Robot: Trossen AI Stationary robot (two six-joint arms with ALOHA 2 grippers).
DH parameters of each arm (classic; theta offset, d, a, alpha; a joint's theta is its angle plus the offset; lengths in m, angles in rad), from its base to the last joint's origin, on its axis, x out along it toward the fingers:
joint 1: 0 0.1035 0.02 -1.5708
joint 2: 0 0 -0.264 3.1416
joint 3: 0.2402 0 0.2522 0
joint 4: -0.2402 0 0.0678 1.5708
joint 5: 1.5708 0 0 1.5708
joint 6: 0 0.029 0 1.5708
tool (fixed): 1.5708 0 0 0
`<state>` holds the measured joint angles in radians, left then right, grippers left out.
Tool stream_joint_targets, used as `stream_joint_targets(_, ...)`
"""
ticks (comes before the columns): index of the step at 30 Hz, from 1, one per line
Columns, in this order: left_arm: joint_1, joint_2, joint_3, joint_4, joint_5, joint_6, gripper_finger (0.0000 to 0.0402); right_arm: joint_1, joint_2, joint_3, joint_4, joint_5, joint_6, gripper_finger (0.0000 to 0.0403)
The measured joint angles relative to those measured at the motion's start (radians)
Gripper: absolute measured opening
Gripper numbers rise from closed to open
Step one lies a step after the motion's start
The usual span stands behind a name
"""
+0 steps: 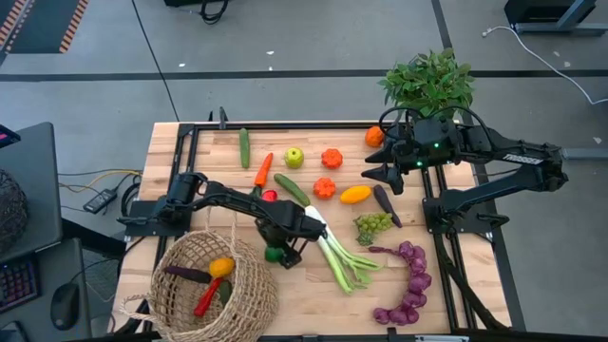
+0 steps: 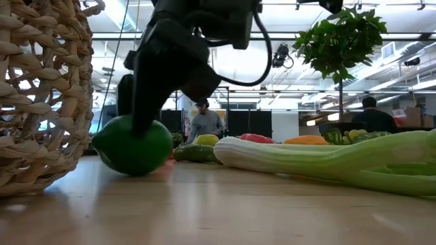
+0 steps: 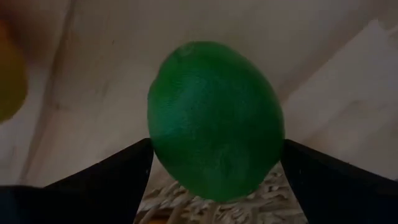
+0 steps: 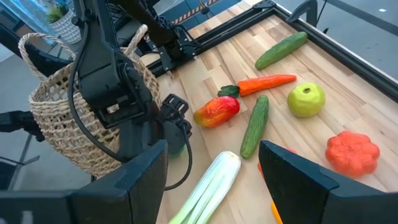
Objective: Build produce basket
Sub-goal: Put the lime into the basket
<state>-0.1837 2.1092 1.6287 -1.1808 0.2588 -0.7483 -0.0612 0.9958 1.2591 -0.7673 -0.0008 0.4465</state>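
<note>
Two cucumbers (image 1: pixel 244 147), one basket (image 1: pixel 185 309).

Both arms are matte black with jointed segments; thin black cables loop along them, and the right arm (image 1: pixel 494 152) shows small green lights.

I see the tan open-weave basket (image 1: pixel 204 285) at lower left of the overhead frame, with yellow, red and dark purple pieces inside. Beside it a glossy green fruit (image 3: pixel 214 127) fills my left wrist frame. The leek (image 1: pixel 344 256) runs white to pale green. Purple onions (image 1: pixel 408 285) curl at lower right; a yellow-green apple (image 1: pixel 294 157) and orange carrot (image 1: pixel 263 169) lie on the pale striped wooden table (image 1: pixel 313 294).
</note>
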Motion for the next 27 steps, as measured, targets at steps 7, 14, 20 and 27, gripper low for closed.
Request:
stream_joint_targets(7, 0.006, 0.0, 0.0, 0.051, -0.007, 0.0, 0.0355, 0.0, 0.0, 0.0, 0.0, 0.0, 0.0, 0.0256)
stream_joint_targets(14, 0.006, 0.0, 0.0, 0.106, 0.003, 0.0, 0.0294, 0.0, 0.0, 0.0, 0.0, 0.0, 0.002, 0.0256)
stream_joint_targets(20, 0.013, -0.002, 0.032, 0.052, 0.057, 0.005, 0.0227, 0.0, 0.0, 0.0, 0.0, 0.004, 0.003, 0.0256)
stream_joint_targets(27, 0.041, -0.009, 0.302, -0.136, 0.025, 0.102, 0.0233, 0.0, -0.001, 0.0, 0.0, 0.005, -0.001, 0.0256)
